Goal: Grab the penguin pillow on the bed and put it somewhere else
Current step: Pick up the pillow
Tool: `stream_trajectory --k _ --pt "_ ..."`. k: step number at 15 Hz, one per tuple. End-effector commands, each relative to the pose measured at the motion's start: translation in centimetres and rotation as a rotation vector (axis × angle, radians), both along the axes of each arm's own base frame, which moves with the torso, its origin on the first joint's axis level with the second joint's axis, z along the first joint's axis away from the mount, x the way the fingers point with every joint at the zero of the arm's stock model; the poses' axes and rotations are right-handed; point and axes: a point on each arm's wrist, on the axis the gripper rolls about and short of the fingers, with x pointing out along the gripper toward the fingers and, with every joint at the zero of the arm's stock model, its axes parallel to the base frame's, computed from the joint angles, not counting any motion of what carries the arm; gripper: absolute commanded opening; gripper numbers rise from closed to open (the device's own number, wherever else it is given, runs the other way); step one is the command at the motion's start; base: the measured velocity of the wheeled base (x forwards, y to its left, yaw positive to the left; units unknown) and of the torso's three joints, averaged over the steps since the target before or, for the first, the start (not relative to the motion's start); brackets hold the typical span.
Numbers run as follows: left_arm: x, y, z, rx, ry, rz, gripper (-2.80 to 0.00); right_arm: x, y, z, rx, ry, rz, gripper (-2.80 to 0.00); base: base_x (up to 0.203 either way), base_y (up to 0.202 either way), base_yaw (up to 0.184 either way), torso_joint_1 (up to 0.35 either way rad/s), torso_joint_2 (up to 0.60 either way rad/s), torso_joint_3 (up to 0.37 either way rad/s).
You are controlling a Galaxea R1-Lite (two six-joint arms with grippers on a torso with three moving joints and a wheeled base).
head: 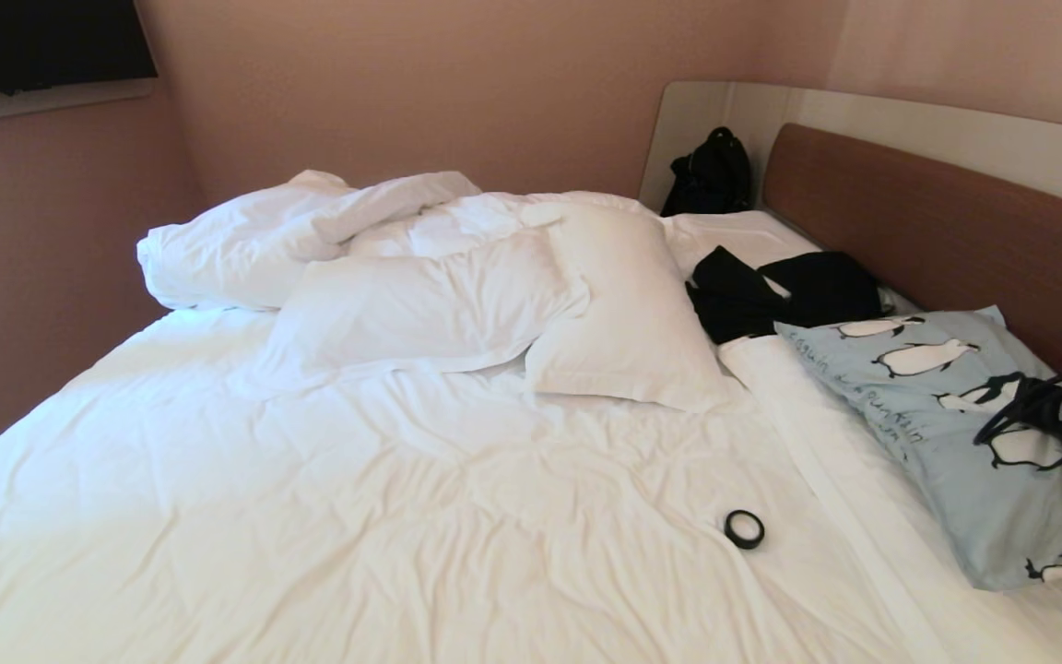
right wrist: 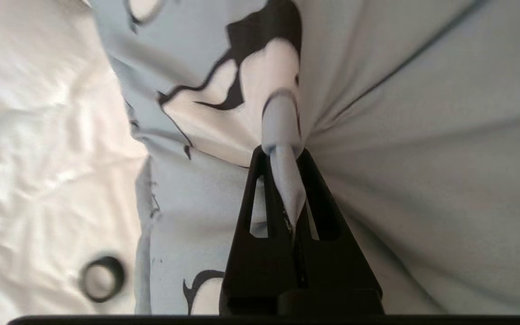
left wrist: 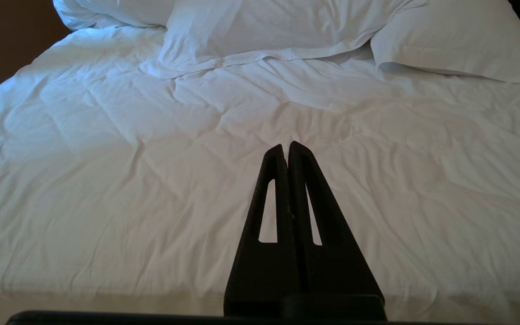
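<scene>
- Right gripper (right wrist: 282, 153) is seen clamped on a pinched fold of the penguin pillow (head: 946, 433); the cloth is drawn into a ridge between the closed jaws, so a fabric grip and not a hold on the stuffing is judged.
- Left gripper (left wrist: 287, 146) is held with its jaws pressed together on nothing, over open sheet well away from the pillow; the right arm is plainly the nearer one.
- The bed (head: 310, 516) fills the scene, with the pillow lying at its right side near the brown headboard (head: 909, 203), long axis running along the headboard.
- The rumpled duvet (head: 254, 231) and two plain white pillows (head: 623, 314) are heaped toward the far left, close together.
- Dark clothing (head: 771, 290) lies just beyond the pillow's far end.
- A black tape ring (head: 744, 528) rests on the sheet near the pillow's left edge and could be swept if the pillow is dragged leftward rather than lifted.
</scene>
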Motion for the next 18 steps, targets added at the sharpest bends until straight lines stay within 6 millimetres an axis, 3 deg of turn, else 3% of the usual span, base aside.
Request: stream_trajectory --k 1,9,15,18 --pt "0.0 0.0 0.0 0.000 0.001 0.001 -2.80 -1.6 1.0 4.0 -0.006 -0.106 0.009 -2.80 0.000 0.000 0.000 0.000 0.00 0.000" --pt "0.0 0.0 0.0 0.000 0.001 0.001 -2.80 -4.5 2.9 8.5 -0.049 -0.209 0.022 -2.80 0.000 0.000 0.000 0.000 0.00 0.000" --pt "0.0 0.0 0.0 0.000 0.001 0.001 -2.80 -5.0 8.8 10.3 -0.049 -0.257 0.171 -2.80 0.000 0.000 0.000 0.000 0.00 0.000" --pt "0.0 0.0 0.0 0.000 0.001 0.001 -2.80 -5.8 10.3 11.7 -0.023 -0.306 0.189 -2.80 0.000 0.000 0.000 0.000 0.00 0.000"
